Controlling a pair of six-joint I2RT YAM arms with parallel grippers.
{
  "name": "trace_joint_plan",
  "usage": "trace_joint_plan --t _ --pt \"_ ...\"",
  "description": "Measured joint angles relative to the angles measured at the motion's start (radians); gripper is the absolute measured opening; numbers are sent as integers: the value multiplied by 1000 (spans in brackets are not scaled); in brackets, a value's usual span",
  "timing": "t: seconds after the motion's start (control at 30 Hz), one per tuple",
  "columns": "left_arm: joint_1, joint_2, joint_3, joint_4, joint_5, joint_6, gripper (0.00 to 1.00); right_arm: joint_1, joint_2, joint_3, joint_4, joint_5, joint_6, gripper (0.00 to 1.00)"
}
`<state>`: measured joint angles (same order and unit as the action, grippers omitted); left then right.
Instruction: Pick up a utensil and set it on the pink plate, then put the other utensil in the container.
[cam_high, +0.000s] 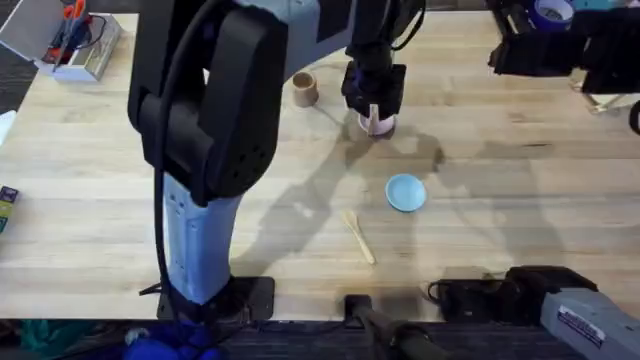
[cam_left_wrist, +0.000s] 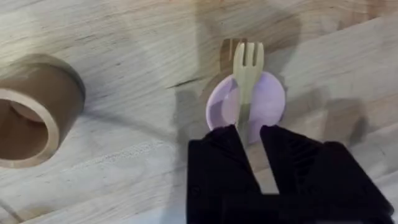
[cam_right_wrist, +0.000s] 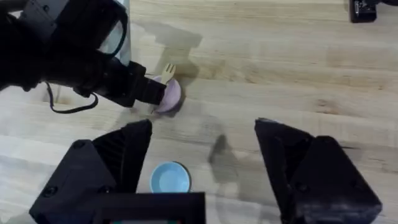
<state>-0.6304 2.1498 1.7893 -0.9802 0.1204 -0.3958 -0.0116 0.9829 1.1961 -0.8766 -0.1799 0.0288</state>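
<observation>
From overhead, the left hand (cam_high: 374, 100) hung directly over the pink plate (cam_high: 377, 125), far out on the surface (cam_high: 500, 190), closed on the wooden fork (cam_high: 375, 113). The tan container (cam_high: 304, 89) stood just beside the plate, toward the left. The wooden spoon (cam_high: 359, 237) lay well apart from both, nearer the arms' bases, past the light-blue plate (cam_high: 405, 192), its handle running diagonally.

In the left wrist view, the black fingers (cam_left_wrist: 221, 155) pinched the fork's handle, and its long axis ran straight out from the hand across the plate (cam_left_wrist: 270, 99), so that the prongs (cam_left_wrist: 248, 53) reached past the far rim. The plate sat under the middle of the fork, so a release should leave it resting across the rim rather than inside it. The container (cam_left_wrist: 34, 112) stood upright and empty-looking, off to one side.

In the right wrist view, the right hand (cam_right_wrist: 202, 168) was spread wide and held nothing, hovering high above the table, well to the right of the blue plate (cam_right_wrist: 170, 178), with the left hand (cam_right_wrist: 146, 90) and fork (cam_right_wrist: 166, 70) farther off. Judging by the bases, the spoon lay about midway between the arms, and the right was the free one.
</observation>
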Motion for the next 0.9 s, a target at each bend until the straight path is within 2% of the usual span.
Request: trace_joint_plan --t 0.1,0.2,0.27,0.33,0.37,0.47,0.8,0.9 --pt "0 0 0 1 0 0 274 0 0 0 0 0 0 995" --pt "0 0 0 1 0 0 409 0 0 0 0 0 0 996" --pt "0 0 0 2 0 1 582 0 0 0 0 0 0 996" --pt "0 0 0 5 1 1 866 0 0 0 0 0 0 996" --pt "0 0 0 5 3 -1 959 0 0 0 0 0 0 996" --pt "0 0 0 5 3 0 994 0 0 0 0 0 0 996" --pt "0 0 0 3 3 0 995 0 0 0 0 0 0 996" --pt "0 4 17 -31 -7 0 995 0 0 0 0 0 0 995"
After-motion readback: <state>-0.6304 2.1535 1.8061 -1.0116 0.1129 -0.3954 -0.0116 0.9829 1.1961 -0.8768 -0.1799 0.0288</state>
